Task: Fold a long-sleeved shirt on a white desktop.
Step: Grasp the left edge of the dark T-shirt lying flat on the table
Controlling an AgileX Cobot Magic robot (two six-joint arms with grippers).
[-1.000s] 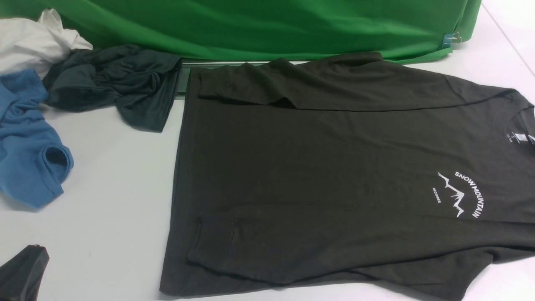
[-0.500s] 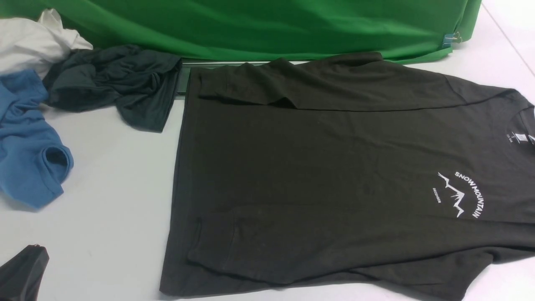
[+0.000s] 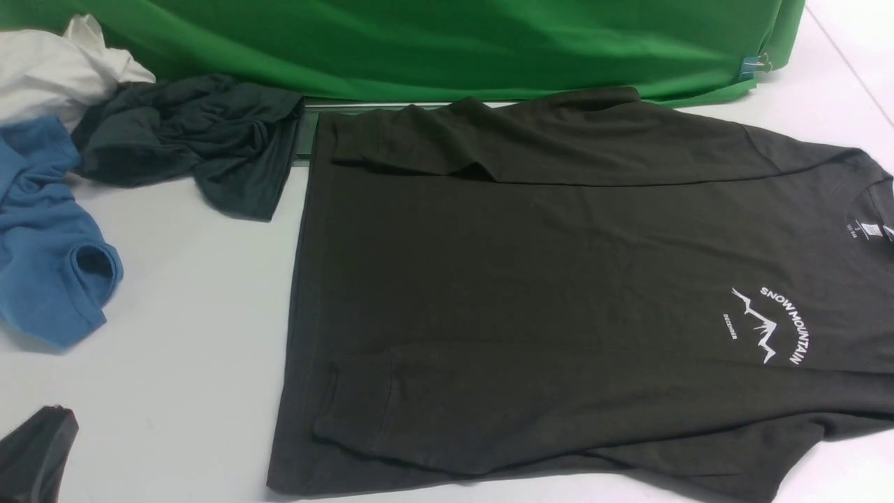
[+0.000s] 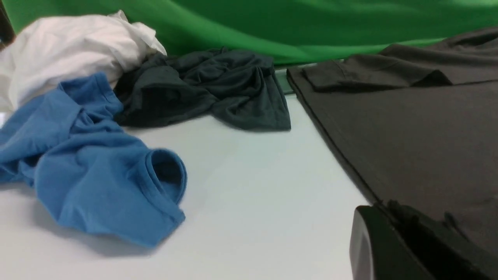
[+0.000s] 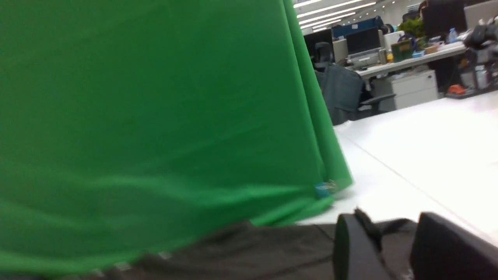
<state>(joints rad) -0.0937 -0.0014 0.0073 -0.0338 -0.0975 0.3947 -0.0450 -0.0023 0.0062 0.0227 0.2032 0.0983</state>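
shirt (image 3: 545, 293) lies flat on the tabletop (image 3: 181, 335), sleeves (image 3: 531, 140) laid across the body, likely ready for a crosswise fold. left pincer (image 4: 383, 225), pressed together and empty, has the shirt off to its right; right pincer (image 5: 385, 233) part spread, shirt well below.

Charcoal-brown shirt (image 3: 524, 279) with white mountain print (image 3: 768, 325), green backdrop (image 3: 454, 42), blue garment (image 3: 49, 265).

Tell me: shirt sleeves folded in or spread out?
Folded in: far sleeve and near sleeve lie across the long-sleeved shirt.
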